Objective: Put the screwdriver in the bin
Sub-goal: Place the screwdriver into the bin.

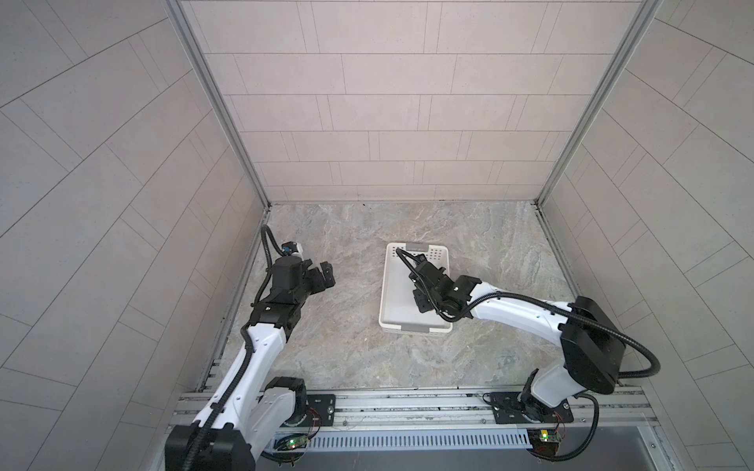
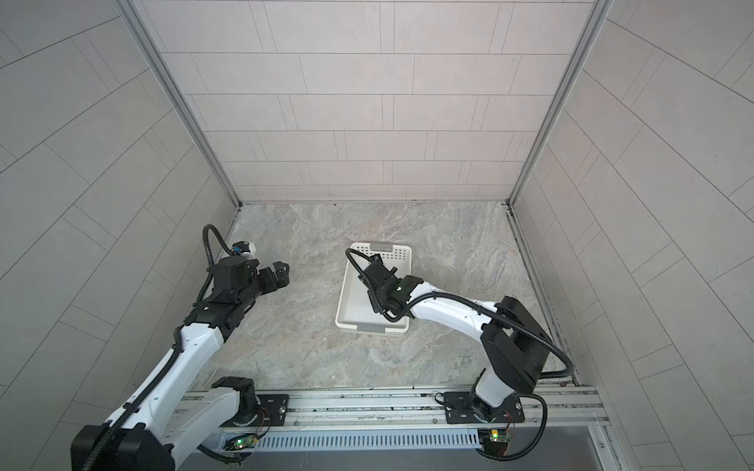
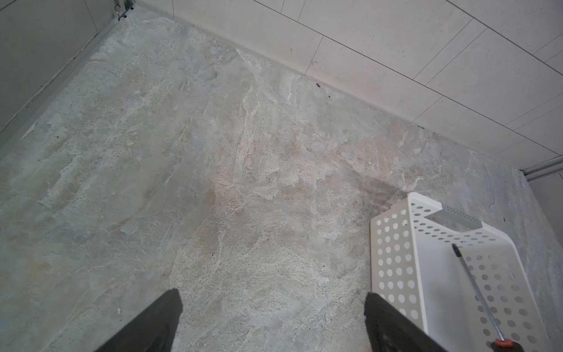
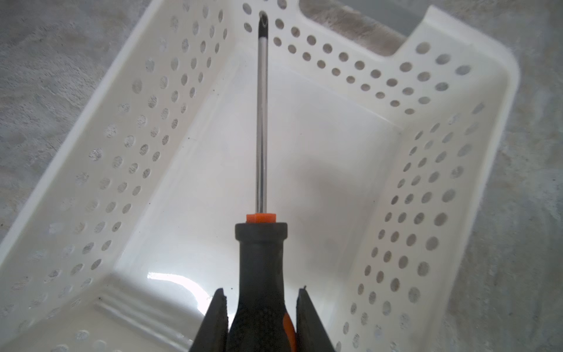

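Glossy plastic bin [image 4: 335,170]; shiny metal-shafted screwdriver [image 4: 261,183]

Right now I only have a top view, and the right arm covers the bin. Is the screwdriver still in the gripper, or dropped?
Observer: It is held. The right wrist view shows the right gripper shut on the black handle of the screwdriver.
Operator: Where does the shaft point?
Observer: It points out over the floor of the bin, toward the perforated end wall.
Operator: Is the tip touching that wall?
Observer: The tip lines up with a hole low on the wall. I cannot tell whether it touches.
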Available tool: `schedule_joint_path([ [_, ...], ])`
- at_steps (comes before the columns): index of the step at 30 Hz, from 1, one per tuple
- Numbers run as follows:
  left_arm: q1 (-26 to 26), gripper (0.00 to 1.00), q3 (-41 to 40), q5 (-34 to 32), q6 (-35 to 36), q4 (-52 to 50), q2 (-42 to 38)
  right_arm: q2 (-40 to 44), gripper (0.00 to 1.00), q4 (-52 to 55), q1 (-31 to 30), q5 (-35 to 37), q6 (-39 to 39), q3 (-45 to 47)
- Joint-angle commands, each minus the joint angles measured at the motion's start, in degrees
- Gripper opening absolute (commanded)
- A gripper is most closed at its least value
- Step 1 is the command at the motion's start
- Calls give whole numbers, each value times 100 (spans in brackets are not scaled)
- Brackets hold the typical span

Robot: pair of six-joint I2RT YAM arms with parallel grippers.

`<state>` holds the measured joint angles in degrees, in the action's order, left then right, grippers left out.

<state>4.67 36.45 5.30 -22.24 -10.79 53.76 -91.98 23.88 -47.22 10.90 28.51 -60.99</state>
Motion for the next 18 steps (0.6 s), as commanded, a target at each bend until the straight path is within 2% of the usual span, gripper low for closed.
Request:
schedule_joint_path([
  [1, 12, 100, -32, -101, -51, -11, -68, -326, 14, -229, -15, -26, -30, -229],
  [6, 24, 100, -75, -84, 14, 79, -30, -827, 19, -239, -15, 44, -72, -403],
  [13, 25, 100, -94, -155, 45, 0, -145, -1070, 23, -269, 2, 128, -118, -501],
  [18, 27, 100, -124, -253, 37, -17, -242, -1112, 33, -235, 16, 169, -125, -504],
])
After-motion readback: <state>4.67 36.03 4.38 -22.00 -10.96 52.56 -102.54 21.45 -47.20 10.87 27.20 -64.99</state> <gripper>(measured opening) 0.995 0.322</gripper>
